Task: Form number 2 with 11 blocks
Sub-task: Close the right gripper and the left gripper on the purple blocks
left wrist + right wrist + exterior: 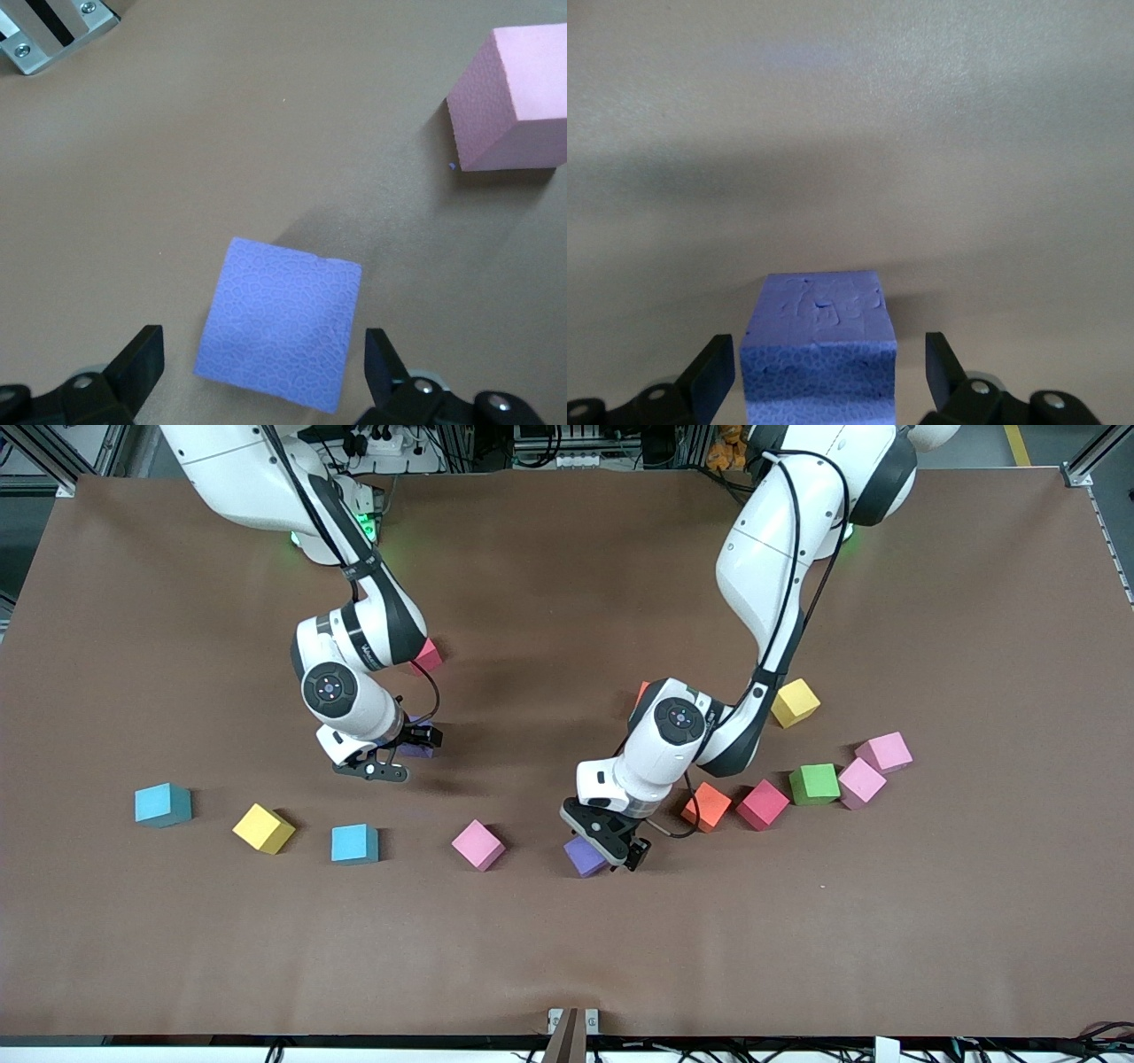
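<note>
A purple block [279,332] lies flat on the table between the fingers of my open left gripper [263,363], with a gap on each side. In the front view this block [582,857] sits under the left gripper [611,846], near the table's middle. A second purple block [819,345] stands between the fingers of my open right gripper [826,372], untouched. It [417,747] is mostly hidden under the right gripper [400,755]. Loose blocks: light blue [162,804], yellow [263,828], light blue [354,843], orange [706,806], red [763,804], green [814,783], yellow [795,702], red [428,655].
A pink cube [478,844] lies beside the left gripper's block, toward the right arm's end; it also shows as the pink cube [514,97]. Two more pink cubes [860,782] [887,752] sit by the green block. A metal bracket [571,1020] marks the table's near edge.
</note>
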Motion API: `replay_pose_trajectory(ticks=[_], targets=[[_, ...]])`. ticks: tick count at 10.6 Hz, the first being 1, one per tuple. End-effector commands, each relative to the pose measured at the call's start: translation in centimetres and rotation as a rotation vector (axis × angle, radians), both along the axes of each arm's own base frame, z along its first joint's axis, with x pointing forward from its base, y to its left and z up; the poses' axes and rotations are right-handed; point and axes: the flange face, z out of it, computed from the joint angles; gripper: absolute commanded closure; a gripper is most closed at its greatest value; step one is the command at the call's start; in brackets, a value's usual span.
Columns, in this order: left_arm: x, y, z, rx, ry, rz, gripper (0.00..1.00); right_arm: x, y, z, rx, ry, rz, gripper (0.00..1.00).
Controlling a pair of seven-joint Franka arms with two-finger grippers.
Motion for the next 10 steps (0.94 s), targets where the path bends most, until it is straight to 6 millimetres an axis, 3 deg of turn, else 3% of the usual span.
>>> replay_pose_trajectory(ticks=[1,5,8,9,10], targets=[[0.5,-0.6,-0.2,-0.014,-0.021,-0.015,0.00,-0.5,0.8,-1.2,-0.002,0.001,-0.005,0.13],[0.7,-0.9,-1.1,-0.019,-0.043,-0.023,0.00,-0.5,0.8,-1.4,-0.003,0.004,-0.005,0.38],[0.0,-1.9,-0.9,-0.038,-0.045,-0.010,0.00,-0.5,0.8,-1.0,-0.001,0.001,-0.005,0.43],[-0.1,-2.0,-0.9,-0.041,-0.049,-0.011,0.04,-0.3,0.9,0.4,0.008,-0.011,0.005,0.43],[-0.1,-2.0,-1.0,-0.038,-0.051,-0.014,0.20,0.0,1.1,2.4,0.017,-0.035,0.023,0.43]])
